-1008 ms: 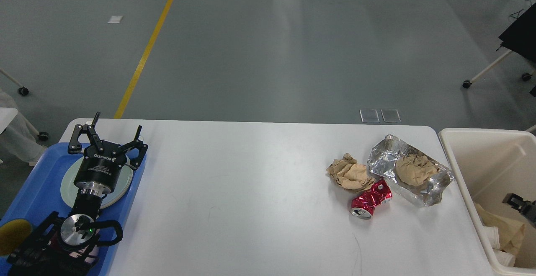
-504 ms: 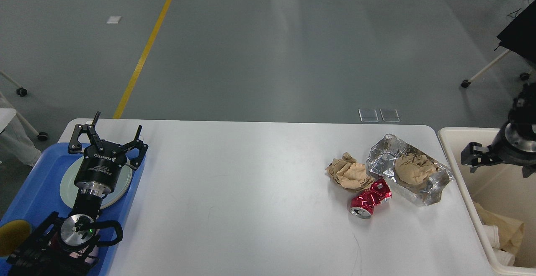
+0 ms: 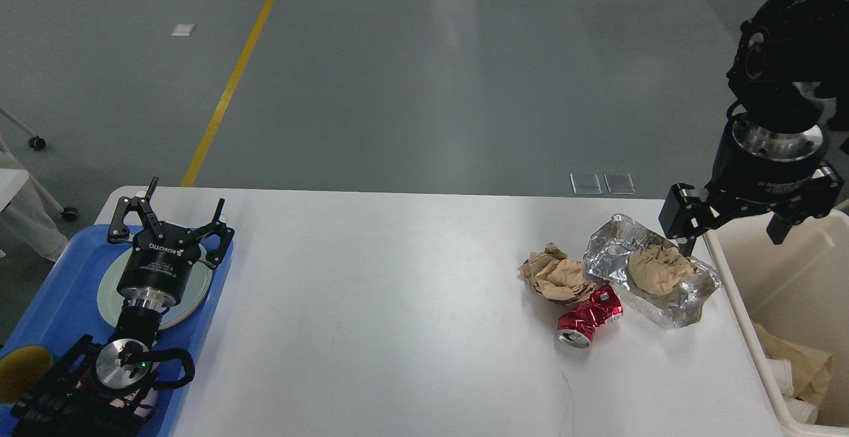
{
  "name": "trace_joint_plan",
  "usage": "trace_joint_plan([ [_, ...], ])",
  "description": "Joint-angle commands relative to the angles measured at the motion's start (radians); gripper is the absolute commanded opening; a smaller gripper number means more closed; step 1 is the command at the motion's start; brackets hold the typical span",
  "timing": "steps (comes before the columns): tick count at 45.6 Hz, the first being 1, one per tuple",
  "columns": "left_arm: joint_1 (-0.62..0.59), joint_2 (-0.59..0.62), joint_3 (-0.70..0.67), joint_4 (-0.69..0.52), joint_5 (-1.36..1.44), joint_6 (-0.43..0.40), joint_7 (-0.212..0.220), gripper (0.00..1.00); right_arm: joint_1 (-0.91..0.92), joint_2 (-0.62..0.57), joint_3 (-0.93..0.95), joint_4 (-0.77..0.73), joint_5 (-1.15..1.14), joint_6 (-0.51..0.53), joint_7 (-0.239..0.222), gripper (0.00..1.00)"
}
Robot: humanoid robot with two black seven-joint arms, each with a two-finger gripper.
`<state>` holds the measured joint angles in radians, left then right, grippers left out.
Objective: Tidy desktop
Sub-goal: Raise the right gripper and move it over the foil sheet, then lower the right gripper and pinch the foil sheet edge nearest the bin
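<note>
The white desktop (image 3: 398,304) carries trash at its right end: a crumpled brown paper (image 3: 556,276), a crushed red can (image 3: 589,317) and a silver foil bag (image 3: 690,298) with another brown paper wad (image 3: 658,268) on it. My right gripper (image 3: 729,238) is open and empty, fingers pointing down. It hangs above the gap between the foil bag and the bin, its left finger (image 3: 683,235) just over the bag's far edge. My left gripper (image 3: 187,195) is open and empty above the far end of the blue tray.
A cream-white bin (image 3: 796,271) stands beside the desktop's right edge with paper trash at its bottom. A blue tray (image 3: 53,291) at the left edge holds a pale plate (image 3: 106,294) and a yellow object (image 3: 16,374).
My right arm has risen out of the bin and moved up and left; its gripper now hangs over the bin's left rim by the foil bag. The left arm has not moved.
</note>
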<state>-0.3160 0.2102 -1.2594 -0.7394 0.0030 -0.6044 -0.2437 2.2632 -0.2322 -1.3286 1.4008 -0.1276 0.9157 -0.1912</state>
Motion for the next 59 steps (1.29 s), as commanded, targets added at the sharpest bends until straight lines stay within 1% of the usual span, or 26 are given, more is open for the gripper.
trace_joint_plan([
  [1, 0.000, 0.000, 0.000, 0.000, 0.000, 0.000, 0.000, 0.97, 0.076, 0.014, 0.009, 0.055, 0.031, -0.041, 0.004, 1.00],
  [5, 0.000, 0.000, 0.000, 0.000, 0.000, 0.000, 0.000, 0.97, 0.111, 0.022, 0.026, 0.092, 0.032, -0.072, 0.006, 1.00],
  [9, 0.000, 0.000, 0.000, 0.000, 0.000, 0.000, 0.000, 0.97, 0.110, 0.024, 0.037, 0.093, 0.031, -0.116, 0.006, 1.00],
  [18, 0.000, 0.000, 0.000, 0.000, 0.000, -0.001, 0.001, 0.97, 0.045, 0.018, 0.037, 0.093, 0.020, -0.224, 0.001, 1.00],
  [22, 0.000, 0.000, 0.000, 0.000, 0.000, -0.001, 0.001, 0.97, 0.032, -0.018, 0.040, 0.087, 0.025, -0.248, 0.001, 1.00],
  [26, 0.000, 0.000, 0.000, 0.000, 0.000, -0.001, 0.001, 0.97, -0.025, -0.062, 0.045, 0.070, 0.029, -0.287, 0.003, 1.00],
  [33, 0.000, 0.000, 0.000, 0.000, 0.000, -0.001, 0.001, 0.97, -0.201, -0.073, 0.063, 0.017, 0.048, -0.434, 0.003, 1.00],
  [39, 0.000, 0.000, 0.000, 0.000, 0.000, -0.001, 0.001, 0.97, -0.361, -0.088, 0.078, -0.048, 0.161, -0.546, 0.003, 1.00],
  [43, 0.000, 0.000, 0.000, 0.000, 0.000, -0.001, 0.001, 0.97, -0.450, -0.108, 0.078, -0.109, 0.216, -0.597, 0.003, 1.00],
  [46, 0.000, 0.000, 0.000, 0.000, 0.000, -0.001, 0.001, 0.97, -0.504, -0.145, 0.086, -0.154, 0.287, -0.601, 0.001, 1.00],
  [52, 0.000, 0.000, 0.000, 0.000, 0.000, -0.001, 0.001, 0.97, -0.622, -0.199, 0.134, -0.250, 0.528, -0.587, -0.007, 1.00],
  [59, 0.000, 0.000, 0.000, 0.000, 0.000, -0.001, 0.001, 0.97, -0.712, -0.211, 0.212, -0.266, 0.698, -0.600, -0.005, 1.00],
])
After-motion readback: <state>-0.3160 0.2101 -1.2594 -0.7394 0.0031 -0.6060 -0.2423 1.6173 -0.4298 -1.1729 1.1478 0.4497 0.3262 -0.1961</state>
